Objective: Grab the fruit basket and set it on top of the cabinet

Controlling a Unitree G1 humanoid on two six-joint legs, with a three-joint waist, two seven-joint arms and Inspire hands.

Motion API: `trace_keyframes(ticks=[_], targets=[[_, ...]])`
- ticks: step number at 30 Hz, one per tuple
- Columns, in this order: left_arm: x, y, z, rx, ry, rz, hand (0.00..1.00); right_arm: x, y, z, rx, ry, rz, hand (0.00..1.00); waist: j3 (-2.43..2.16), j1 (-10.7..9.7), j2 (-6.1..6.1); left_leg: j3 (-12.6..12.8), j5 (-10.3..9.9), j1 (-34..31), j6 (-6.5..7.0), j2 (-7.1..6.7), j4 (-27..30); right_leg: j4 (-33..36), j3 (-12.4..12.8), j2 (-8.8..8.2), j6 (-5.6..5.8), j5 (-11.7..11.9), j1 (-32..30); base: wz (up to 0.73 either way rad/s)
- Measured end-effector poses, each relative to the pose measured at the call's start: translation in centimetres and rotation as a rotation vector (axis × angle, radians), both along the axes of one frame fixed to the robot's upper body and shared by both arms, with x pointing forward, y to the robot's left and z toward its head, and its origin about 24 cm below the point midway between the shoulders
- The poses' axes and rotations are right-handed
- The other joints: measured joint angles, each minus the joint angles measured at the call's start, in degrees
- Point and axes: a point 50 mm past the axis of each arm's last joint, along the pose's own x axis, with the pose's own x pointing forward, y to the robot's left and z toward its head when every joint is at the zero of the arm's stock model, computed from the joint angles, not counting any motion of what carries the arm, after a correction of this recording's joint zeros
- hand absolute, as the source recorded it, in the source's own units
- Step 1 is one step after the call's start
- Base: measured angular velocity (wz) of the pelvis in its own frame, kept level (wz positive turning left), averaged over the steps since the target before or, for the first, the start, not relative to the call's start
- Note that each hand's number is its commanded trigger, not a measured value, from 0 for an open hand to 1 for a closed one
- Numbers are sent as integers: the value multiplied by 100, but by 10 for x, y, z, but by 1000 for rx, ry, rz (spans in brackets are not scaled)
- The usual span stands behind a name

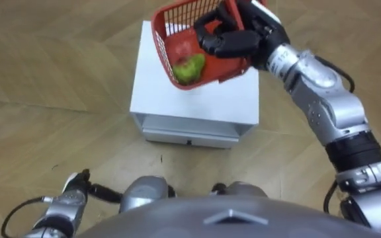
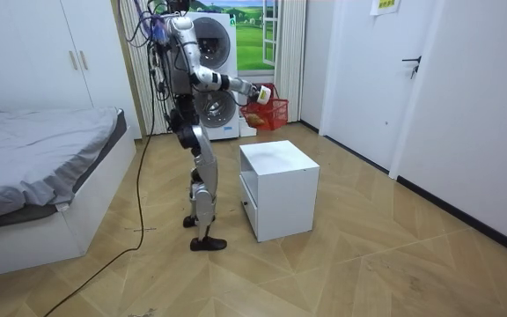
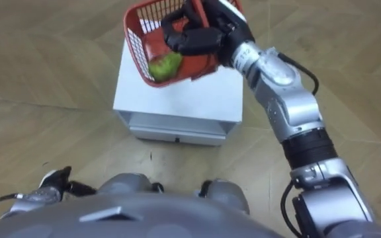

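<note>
A red mesh fruit basket [image 1: 163, 47] hangs tilted in the air above the white cabinet [image 1: 197, 100], its opening turned toward me. A green fruit [image 1: 189, 68] and a reddish one lie in its lower corner. My right hand [image 1: 233, 36] is shut on the basket's handle, with dark fingers curled around it. In the room view the basket [image 2: 273, 114] is held out at chest height over the cabinet [image 2: 275, 185]. My left hand [image 1: 70, 198] hangs low at my side, away from the basket.
I stand close to the cabinet's drawer side on a wooden floor. A bed [image 2: 33, 167] is at the room view's left, a washing machine [image 2: 218, 53] is behind me, and a door [image 2: 434, 79] is at the right.
</note>
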Motion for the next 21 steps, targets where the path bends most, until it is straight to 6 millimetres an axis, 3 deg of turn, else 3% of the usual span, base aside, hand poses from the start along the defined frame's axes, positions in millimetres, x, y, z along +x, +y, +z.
trace_keyframes(ticks=[2, 7, 10, 15, 19, 20, 21], targets=[[-3, 0, -1, 3, 14, 4, 0, -2, -2, -9, -8, 40, -3, 100, -2, 61, -15, -3, 7, 38, -32, 11, -63, -35, -63, 27, -1, -1, 3, 5], [-17, 0, -4, 2, 81, 0, 0, -5, -10, -27, -19, 128, -50, 100, 66, 173, -129, -72, 14, -96, -44, 28, -149, -285, -112, 56, -3, -1, -29, 5], [-22, 0, -5, -10, 100, 4, 0, -3, -7, -33, 7, 162, -75, 100, 83, 180, -144, -102, 14, -131, -44, 6, -160, -384, -166, 38, 0, 2, -11, 6], [-22, -5, -7, -40, 112, -31, 0, 3, -4, -38, 35, 186, -113, 100, 165, 185, 2, -146, 14, -209, -38, -16, -176, -400, -237, 13, 21, 14, -48, 7], [-24, -11, -9, -71, 123, -40, 0, 0, 0, -44, 49, 207, -122, 100, 130, 174, 168, -140, 22, -474, -26, -15, -158, -354, -234, 14, 8, 30, -325, 0], [-24, -12, -9, -74, 124, -40, 0, 0, 0, -45, 50, 208, -122, 84, 124, 172, 195, -142, 25, -513, -24, -15, -153, -350, -231, 15, 5, 33, -367, 0], [-24, -15, -10, -79, 126, -43, 0, 0, 0, -45, 50, 210, -123, 21, 116, 163, 248, -142, 28, -573, -22, -15, -134, -338, -227, 14, 4, 34, -429, 0]])
